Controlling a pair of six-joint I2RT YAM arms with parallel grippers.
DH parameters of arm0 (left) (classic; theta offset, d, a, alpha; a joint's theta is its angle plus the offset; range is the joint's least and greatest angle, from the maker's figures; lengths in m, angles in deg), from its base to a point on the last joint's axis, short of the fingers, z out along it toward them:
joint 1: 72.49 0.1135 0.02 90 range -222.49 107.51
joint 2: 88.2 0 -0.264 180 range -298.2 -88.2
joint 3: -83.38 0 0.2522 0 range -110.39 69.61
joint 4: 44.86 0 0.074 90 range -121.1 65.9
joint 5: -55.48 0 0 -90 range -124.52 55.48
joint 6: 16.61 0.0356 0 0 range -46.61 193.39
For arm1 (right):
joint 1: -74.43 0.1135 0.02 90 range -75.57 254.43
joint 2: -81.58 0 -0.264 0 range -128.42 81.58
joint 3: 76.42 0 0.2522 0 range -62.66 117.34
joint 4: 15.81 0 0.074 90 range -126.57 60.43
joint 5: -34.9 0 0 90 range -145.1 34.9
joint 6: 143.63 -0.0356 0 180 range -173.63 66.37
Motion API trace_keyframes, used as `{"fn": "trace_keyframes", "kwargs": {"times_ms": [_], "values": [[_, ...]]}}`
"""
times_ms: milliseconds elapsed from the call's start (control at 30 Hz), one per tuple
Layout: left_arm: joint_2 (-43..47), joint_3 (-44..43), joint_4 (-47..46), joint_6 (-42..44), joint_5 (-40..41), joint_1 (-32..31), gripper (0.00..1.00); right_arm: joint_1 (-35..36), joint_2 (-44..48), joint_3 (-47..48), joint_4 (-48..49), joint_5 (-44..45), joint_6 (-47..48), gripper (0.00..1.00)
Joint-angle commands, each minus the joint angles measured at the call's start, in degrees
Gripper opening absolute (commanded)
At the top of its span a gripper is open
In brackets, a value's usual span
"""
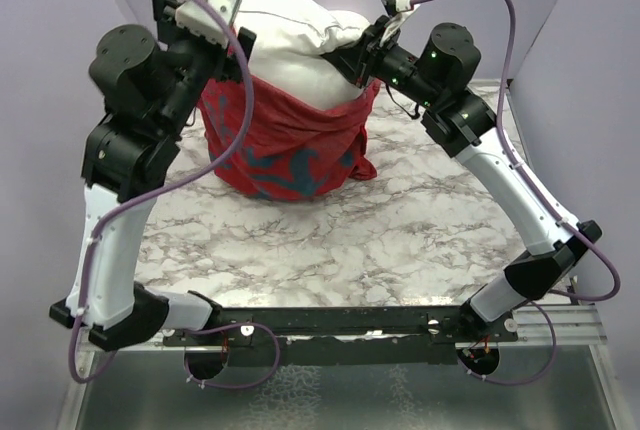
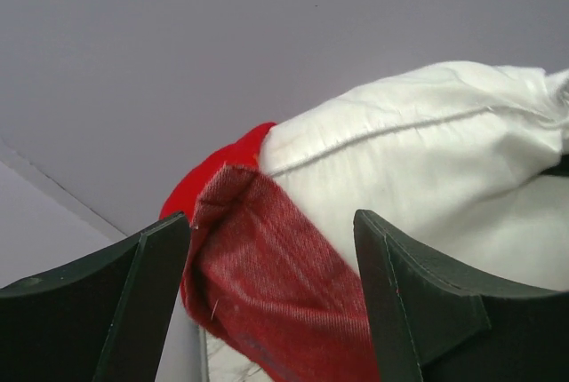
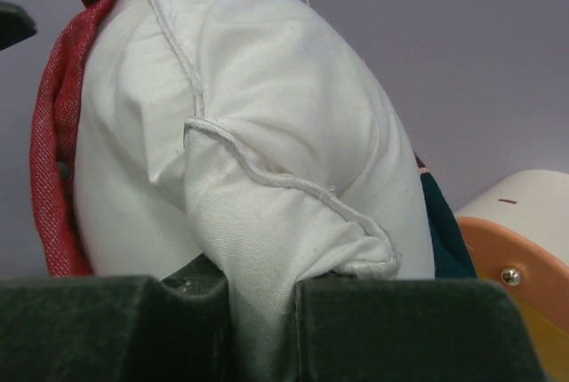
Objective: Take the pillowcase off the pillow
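The white pillow [image 1: 290, 35] stands up at the back of the table, its top half bare. The red pillowcase [image 1: 285, 150] is bunched round its lower half. My right gripper [image 1: 362, 50] is shut on a seamed corner of the pillow [image 3: 267, 222] and holds it up; its fingers [image 3: 391, 329] pinch the white cloth. My left gripper [image 1: 240, 58] is at the pillow's upper left side. It is open, and a flap of the pillowcase's edge [image 2: 267, 284] hangs between its fingers [image 2: 409, 302], touching the left one. The pillow [image 2: 418, 160] lies just behind the flap.
A cream-and-orange cylinder [image 3: 516, 231] shows at the right edge of the right wrist view, behind the pillow. The marble table [image 1: 330, 235] stretches in front of the pillow. Lilac walls close in the back and both sides.
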Motion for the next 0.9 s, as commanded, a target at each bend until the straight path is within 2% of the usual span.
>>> {"fn": "trace_keyframes", "kwargs": {"times_ms": [0, 100, 267, 467, 667, 867], "values": [[-7.4, -8.0, 5.7, -7.2, 3.0, 0.5, 0.75, -0.2, 3.2, -3.3, -0.9, 1.1, -1.5, 0.01], [-9.4, -12.1, 7.1, -8.1, 3.7, 2.1, 0.73, -0.2, 4.8, -4.7, -1.3, 1.5, -1.1, 0.01], [-8.3, -8.9, 5.5, -8.0, 3.6, 5.6, 0.64, -0.2, 6.2, -6.2, -1.8, 1.6, -1.0, 0.01], [-4.2, -5.3, 3.9, -6.0, 0.7, 12.9, 0.54, -0.2, 6.4, -5.4, -4.2, 4.2, -0.1, 0.01], [1.1, 0.8, 2.1, -5.3, -3.7, 13.8, 0.57, -0.2, 5.0, -3.7, -5.3, 3.5, -0.9, 0.01], [2.5, 6.4, -1.6, -3.4, -0.3, 14.2, 0.42, -0.2, 5.2, -3.8, -6.0, 4.3, -0.4, 0.01]]}}
